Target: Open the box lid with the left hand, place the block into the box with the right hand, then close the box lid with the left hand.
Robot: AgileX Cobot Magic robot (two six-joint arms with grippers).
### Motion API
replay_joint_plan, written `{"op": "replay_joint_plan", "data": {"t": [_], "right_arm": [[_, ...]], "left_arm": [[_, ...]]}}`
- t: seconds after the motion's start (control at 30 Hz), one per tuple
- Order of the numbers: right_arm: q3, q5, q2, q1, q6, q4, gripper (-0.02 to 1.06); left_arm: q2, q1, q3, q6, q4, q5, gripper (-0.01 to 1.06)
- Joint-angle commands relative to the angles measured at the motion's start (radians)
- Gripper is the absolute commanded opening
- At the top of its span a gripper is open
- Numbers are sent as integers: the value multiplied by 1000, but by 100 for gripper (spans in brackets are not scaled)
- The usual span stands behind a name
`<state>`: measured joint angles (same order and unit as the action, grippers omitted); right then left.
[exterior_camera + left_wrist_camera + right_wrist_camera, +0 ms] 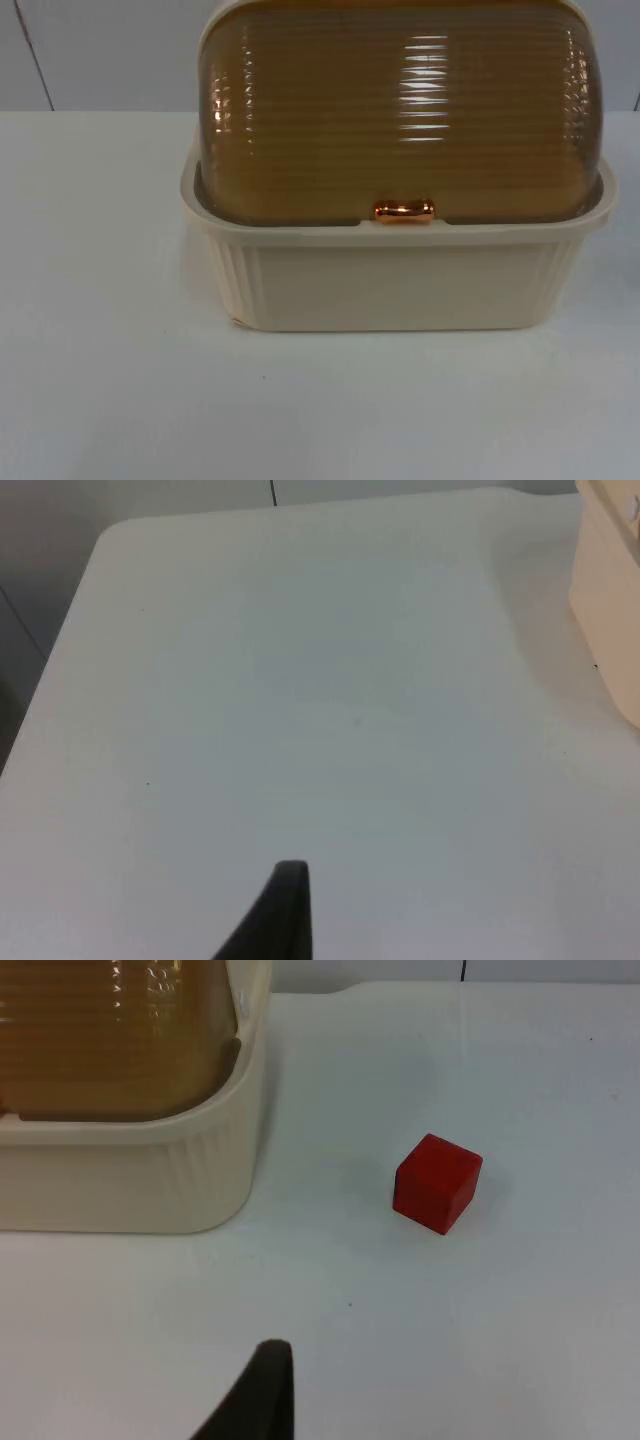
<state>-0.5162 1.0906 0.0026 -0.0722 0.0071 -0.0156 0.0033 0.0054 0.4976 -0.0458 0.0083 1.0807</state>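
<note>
The left claw (pixel 290 920) hangs over bare worktop (pixel 300 730), and the box (pixel 610 610) lies off to its right with only a cream corner of the wall in the left wrist view. Whether this claw is released or clenched I cannot tell, since one fingertip alone is visible.

The box (pixel 400 280) sits mid-worktop with its amber ribbed lid (pixel 400 110) down. The copper handle (pixel 404 210) sits at the middle of the lid's front edge, its long axis running left to right along the rim. Opening comes first, so I judge the left claw must travel right and over to that handle.

The right claw (pixel 265 1400) waits over the worktop; its state too I cannot tell. The red block (pixel 437 1182) rests on the worktop ahead of it and to its right, just beside the box's right wall, not touching.
</note>
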Motion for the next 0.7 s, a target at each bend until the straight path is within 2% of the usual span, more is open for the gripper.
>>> {"op": "replay_joint_plan", "data": {"t": [0.0,0.1,0.2,0.23,0.33,0.5,0.67], "right_arm": [[-1,-14,-3,-2,10,-3,105],[-3,-16,-3,-2,34,-5,105],[-44,-33,7,-2,30,-10,105],[-44,-33,7,-2,30,-10,105],[-135,-72,105,-2,30,-15,105],[-288,-123,270,-2,27,-28,105],[-376,-244,377,-2,51,-85,105]], "left_arm": [[-3,-4,-4,7,7,-7,105],[-3,-4,5,9,23,-15,105],[4,-4,56,72,97,-114,105],[4,-4,56,72,97,-114,105],[110,-4,131,168,217,-211,105],[319,-4,240,158,227,-318,105],[480,-4,313,158,190,-344,105]]}}
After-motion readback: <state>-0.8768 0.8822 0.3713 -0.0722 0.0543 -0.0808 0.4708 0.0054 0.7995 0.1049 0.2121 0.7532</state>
